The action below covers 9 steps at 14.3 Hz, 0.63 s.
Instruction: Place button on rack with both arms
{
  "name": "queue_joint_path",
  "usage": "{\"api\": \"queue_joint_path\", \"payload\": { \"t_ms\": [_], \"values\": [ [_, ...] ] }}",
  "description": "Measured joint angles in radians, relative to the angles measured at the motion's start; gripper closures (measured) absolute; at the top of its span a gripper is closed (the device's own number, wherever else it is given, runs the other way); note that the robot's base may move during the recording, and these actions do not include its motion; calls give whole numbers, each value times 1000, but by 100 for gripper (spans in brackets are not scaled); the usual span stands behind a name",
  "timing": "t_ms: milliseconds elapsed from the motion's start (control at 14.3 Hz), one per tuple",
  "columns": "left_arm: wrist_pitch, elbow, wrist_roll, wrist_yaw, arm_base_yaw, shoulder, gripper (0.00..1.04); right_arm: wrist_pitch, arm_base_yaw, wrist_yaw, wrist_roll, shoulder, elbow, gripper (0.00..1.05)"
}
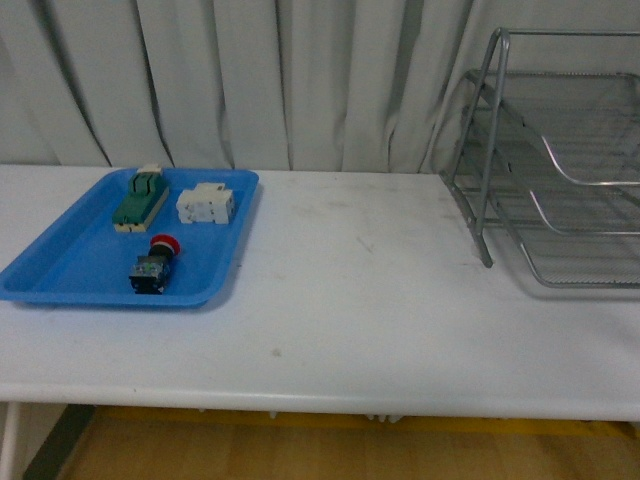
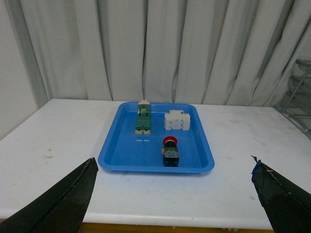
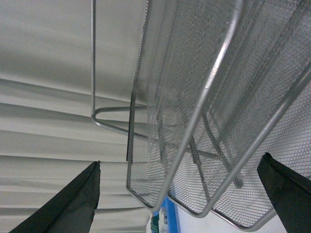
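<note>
1. Right in front of me is a plain white tabletop point(image 1: 400, 310), with a pale pleated curtain point(image 1: 300, 80) hanging behind it.
2. Over on my left sits a flat blue plastic tray point(image 1: 70, 268).
3. Near the tray's front edge lies a small push-button switch point(image 1: 156, 262) with a blocky black body. Its round red cap points toward the curtain.
4. Further back in the tray is a green-topped beige block point(image 1: 140, 197), with a white terminal block point(image 1: 206, 204) just beside it.
5. Far right is a silver wire-mesh three-tier rack point(image 1: 530, 160) with a tubular frame. It's cut off at the edge and well apart from the tray.
</note>
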<state>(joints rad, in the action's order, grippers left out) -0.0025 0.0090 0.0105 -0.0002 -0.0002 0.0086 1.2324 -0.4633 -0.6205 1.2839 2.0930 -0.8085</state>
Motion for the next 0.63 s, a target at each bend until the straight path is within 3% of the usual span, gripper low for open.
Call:
{"api": "queue_joint_path", "payload": {
  "t_ms": [629],
  "values": [
    [0, 0, 0, 0, 0, 0, 7, -16, 26, 11, -27, 174, -66, 6]
  ]
}}
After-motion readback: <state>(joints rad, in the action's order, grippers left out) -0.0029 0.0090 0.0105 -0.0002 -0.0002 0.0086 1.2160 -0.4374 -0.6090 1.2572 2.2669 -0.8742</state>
